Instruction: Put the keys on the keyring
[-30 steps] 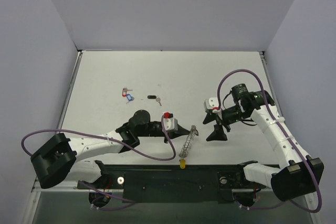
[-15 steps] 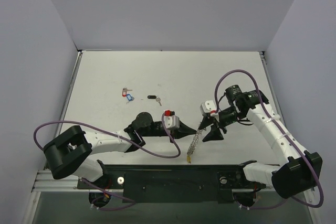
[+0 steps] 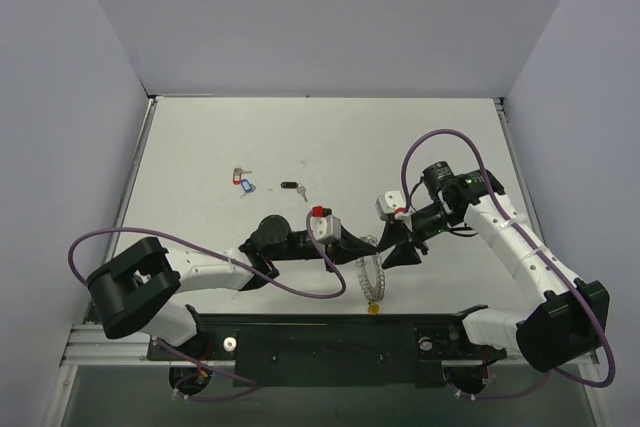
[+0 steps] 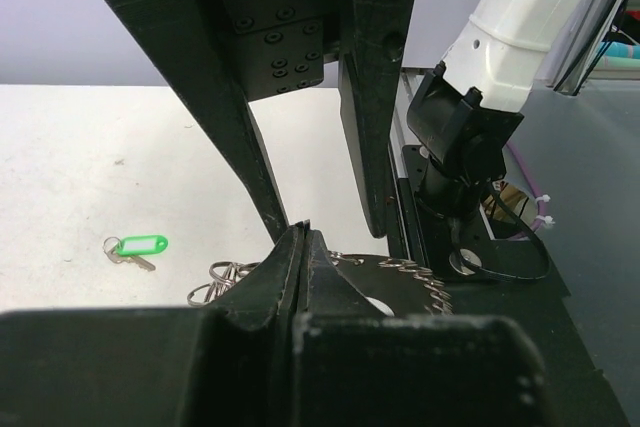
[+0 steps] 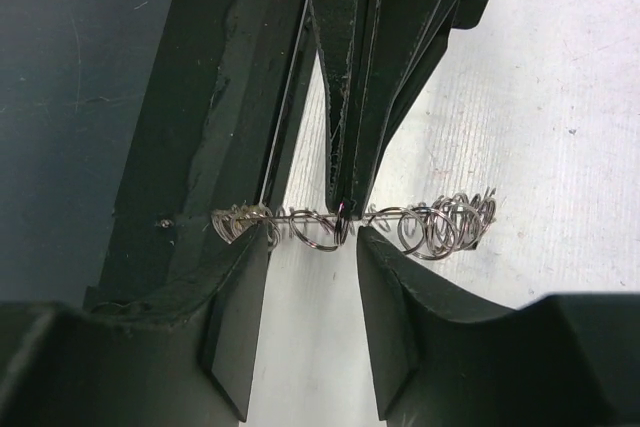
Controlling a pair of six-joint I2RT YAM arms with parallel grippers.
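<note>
Pale lilac walls (image 3: 330,17) enclose the white table (image 3: 330,137). At its near edge the left gripper (image 3: 358,247) pinches the keyring (image 3: 371,275) with closed jaws. The right gripper (image 5: 313,239) straddles it, jaws narrowly apart. Loose keys (image 3: 243,180) lie far left.

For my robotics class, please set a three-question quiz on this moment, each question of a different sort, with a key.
1. True or false: the left gripper is shut on the keyring.
2. The tag hanging from the keyring is: A red, B yellow, C blue.
3. Fill in: in the left wrist view, the loose key lying on the table bears a ____ tag.
Key: 1 true; 2 B; 3 green.
</note>
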